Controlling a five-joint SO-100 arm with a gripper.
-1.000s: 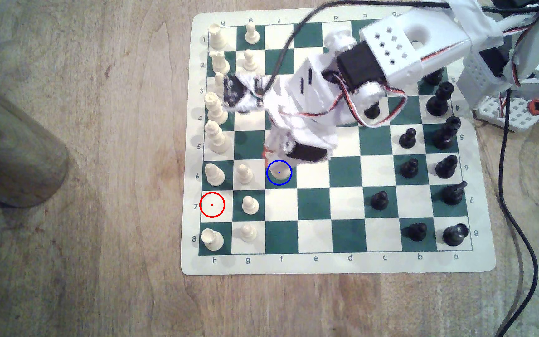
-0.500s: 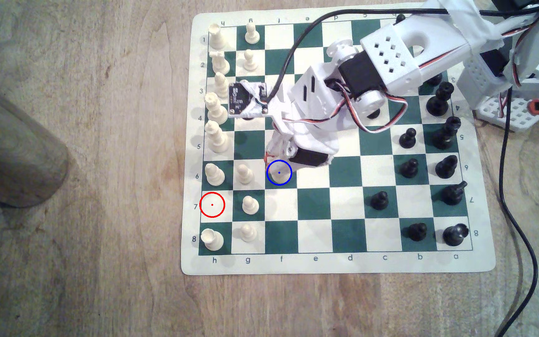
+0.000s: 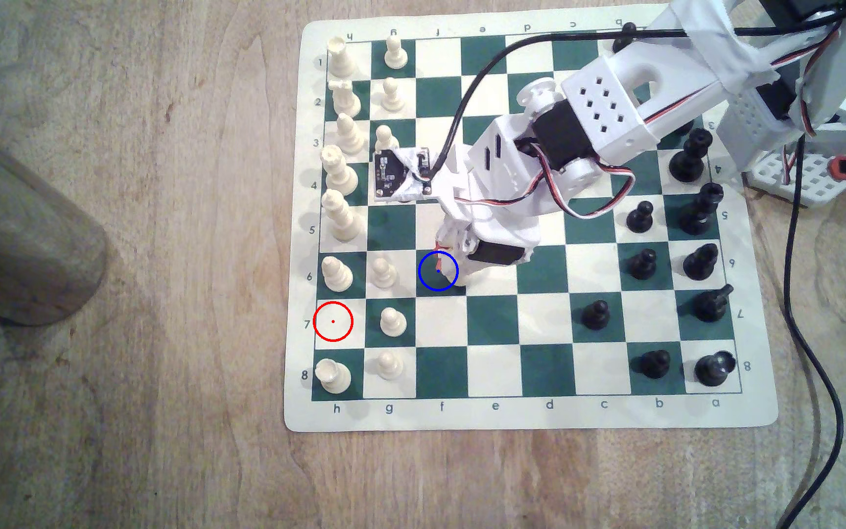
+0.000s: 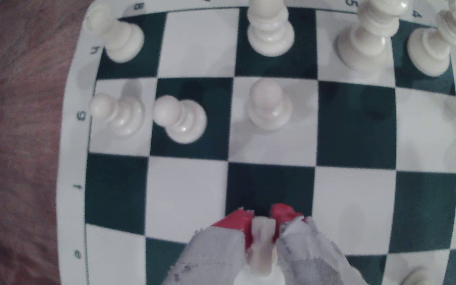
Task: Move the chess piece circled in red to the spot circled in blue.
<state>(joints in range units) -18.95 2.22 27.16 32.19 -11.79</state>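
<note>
Knight (image 4: 261, 241) pinched between red fingers (image 4: 238, 223), over blue-ringed spot (image 3: 428, 278), file f, rank 6

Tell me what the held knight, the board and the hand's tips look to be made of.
The knight: likely cream plastic, smooth and slightly glossy.
The board: seemingly a flexible printed mat, vinyl or similar, matte, with a thin rounded edge lying flat.
The hand: red tips, probably plastic or rubber; frayed grey-white tape or cloth wraps the fingers behind.

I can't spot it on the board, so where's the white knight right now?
In the wrist view the knight sits clamped between the gripper's red-tipped fingers, at the near edge of a dark green square.
</note>
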